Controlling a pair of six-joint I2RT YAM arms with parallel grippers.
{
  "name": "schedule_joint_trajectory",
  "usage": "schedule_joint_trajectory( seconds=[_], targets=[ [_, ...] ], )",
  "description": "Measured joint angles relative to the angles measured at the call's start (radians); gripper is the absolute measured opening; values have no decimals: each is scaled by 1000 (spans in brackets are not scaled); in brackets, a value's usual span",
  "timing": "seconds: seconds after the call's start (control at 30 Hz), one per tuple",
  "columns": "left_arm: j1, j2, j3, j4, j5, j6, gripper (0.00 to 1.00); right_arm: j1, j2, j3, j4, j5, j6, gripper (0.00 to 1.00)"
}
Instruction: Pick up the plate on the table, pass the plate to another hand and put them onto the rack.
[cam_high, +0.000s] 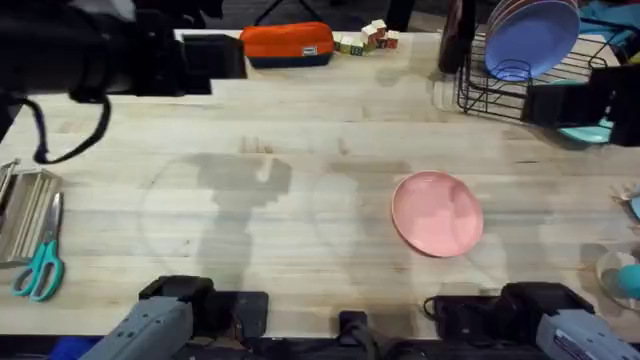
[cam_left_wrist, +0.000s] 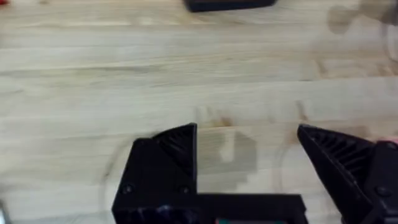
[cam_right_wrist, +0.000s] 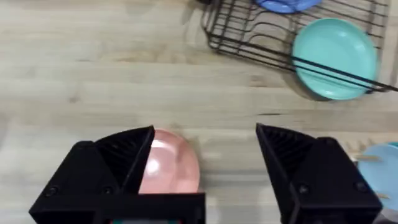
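So the pink plate (cam_high: 437, 213) was lying flat on the light-wood worktop (cam_high: 300, 130), a bit off centre toward 4 o'clock in the overhead view, nothing touching it. The black wire rack (cam_high: 500, 90) sat way up at about 1 o'clock, well apart from the plate, with a blue-lavender plate (cam_high: 530, 38) standing upright in its slots. In the right wrist view a teal plate (cam_right_wrist: 334, 57) leaned against the rack's wires (cam_right_wrist: 261, 37).

The right gripper (cam_right_wrist: 205, 146) was released, jaws spread wide, hanging above the worktop with the pink plate (cam_right_wrist: 171, 165) peeking out from behind one finger, not between them. The left gripper (cam_left_wrist: 245, 146) was also released, fingers wide apart over bare wood, grasping nothing. Both arm bases sat at 6 o'clock-ish along the near edge.

Other stuff on the worktop: a pair of teal-handled scissors (cam_high: 40, 268) at 8 o'clock next to some metal utensil thing (cam_high: 22, 210), an orange pouch (cam_high: 288, 44) at 12 o'clock, and a few small blocks (cam_high: 365, 38) just beside it. Couldn't tell what the pale blue thing at the far 4 o'clock edge was.
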Motion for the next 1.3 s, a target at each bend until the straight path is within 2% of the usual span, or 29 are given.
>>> schedule_joint_trajectory(
  seconds=[0.13, 0.33, 0.57, 0.73, 1.0, 1.3],
  targets=[
    [-87, 35, 0, -1, 26, -7, 996, 0, -33, 0, 0, 74, 22, 994],
    [-271, 100, 0, 7, 37, -50, 996, -20, -77, 0, -1, 145, 74, 994],
    [-468, 194, 0, 70, 41, -107, 996, -70, -90, 4, -26, 168, 131, 994],
    [-583, 271, 0, 124, 20, -160, 996, -72, -90, 4, -28, 169, 157, 994],
    [-728, 380, 0, 180, -63, -261, 995, -72, -90, 4, -29, 169, 206, 994],
    [-817, 514, 0, 217, -84, -376, 995, -72, -90, 4, -29, 169, 225, 994]
  ],
)
